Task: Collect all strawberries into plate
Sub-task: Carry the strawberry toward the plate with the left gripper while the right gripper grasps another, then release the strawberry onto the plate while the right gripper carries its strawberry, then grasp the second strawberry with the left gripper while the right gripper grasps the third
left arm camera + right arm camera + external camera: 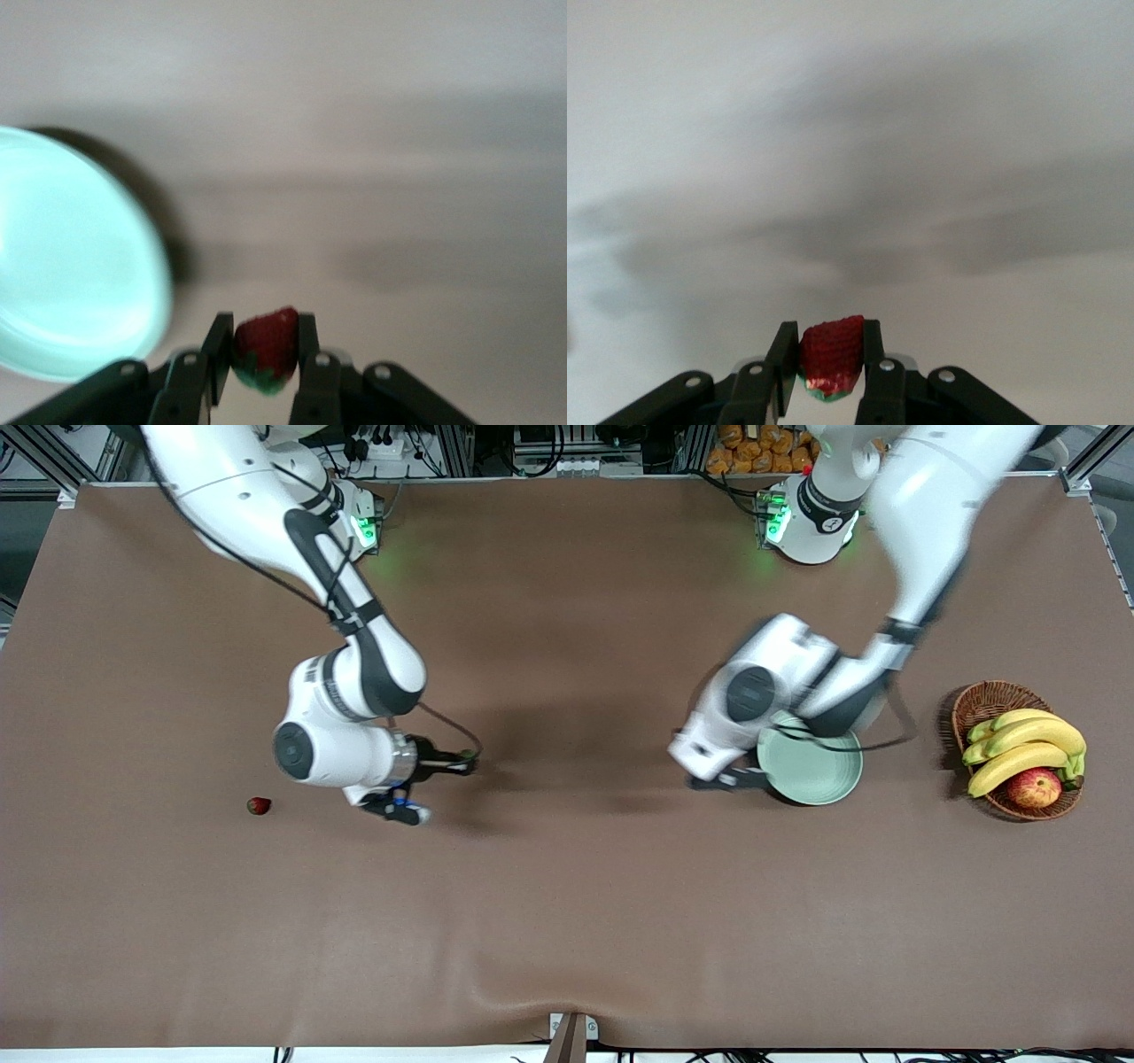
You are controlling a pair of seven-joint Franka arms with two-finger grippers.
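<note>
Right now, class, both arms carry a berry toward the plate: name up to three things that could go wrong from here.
1. The left gripper holds its strawberry beside the plate, not over it; released now, it would likely land on the table.
2. The right gripper carries its strawberry over bare table, so a slip could drop it.
3. The third strawberry lies at the right arm's end and might be forgotten.

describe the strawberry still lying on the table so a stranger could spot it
Start at the right arm's end of the brown table. The strawberry lies alone on the cloth there, beside the right gripper and nearer the front camera. Unlike the berries clamped in each gripper, nothing touches it.
</note>
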